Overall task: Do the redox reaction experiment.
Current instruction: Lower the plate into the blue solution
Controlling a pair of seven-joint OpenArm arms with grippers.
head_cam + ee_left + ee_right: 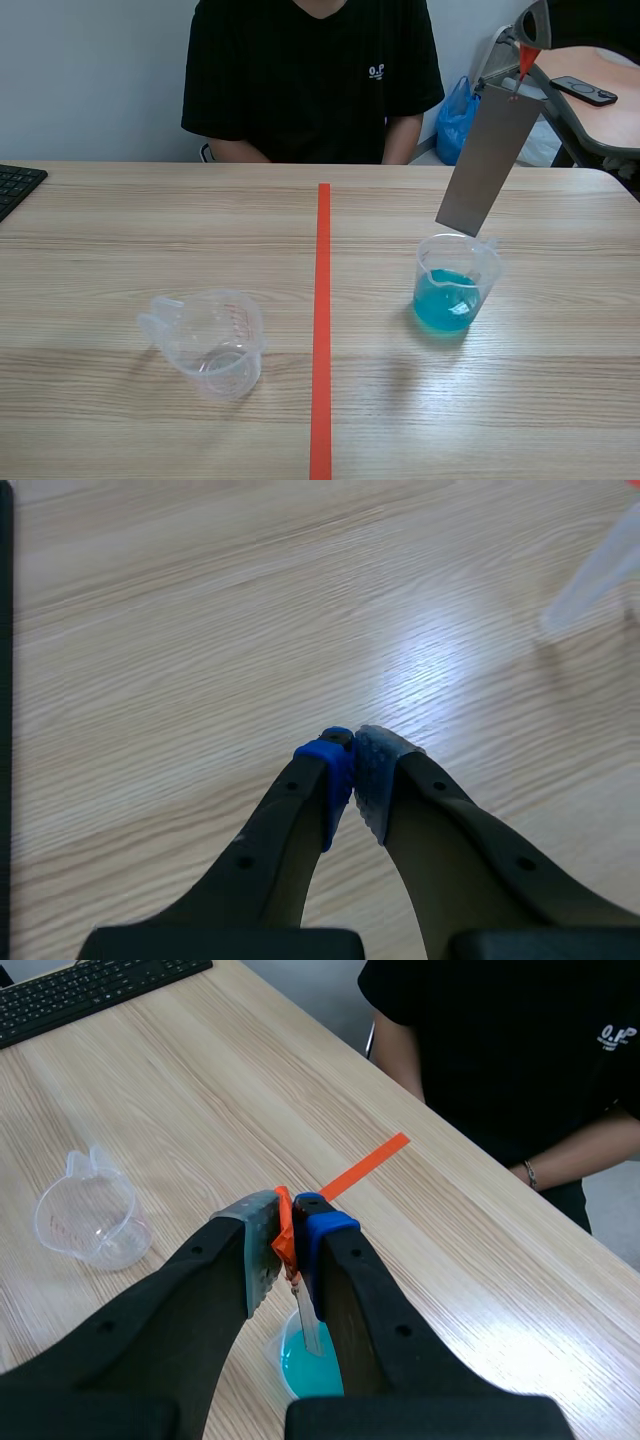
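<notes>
The grey metal strip (488,160) hangs tilted at the right of the scene, its upper end bearing an orange tab (524,62). The right gripper (530,35) is raised at the far right and has its fingers clamped on that tab, so the strip dangles below it. In the right wrist view the tab (284,1235) is pressed between the grey pad and the blue pad, and the strip (308,1325) runs down edge-on from there

The strip's lower end is at the far rim of the beaker of blue liquid (455,285), above the liquid. Whether it touches the rim cannot be told. This beaker stands upright on the wooden table (120,230), to the right of the orange-red tape line (322,330)

Left of the line, nearer the robot, an empty clear beaker (208,342) sits well apart from the first

The left gripper (355,765) has its pads pressed together with nothing between them, over bare wood

A keyboard (15,185) lies at the far left edge, and a person in a black shirt (310,80) sits across the table
</notes>
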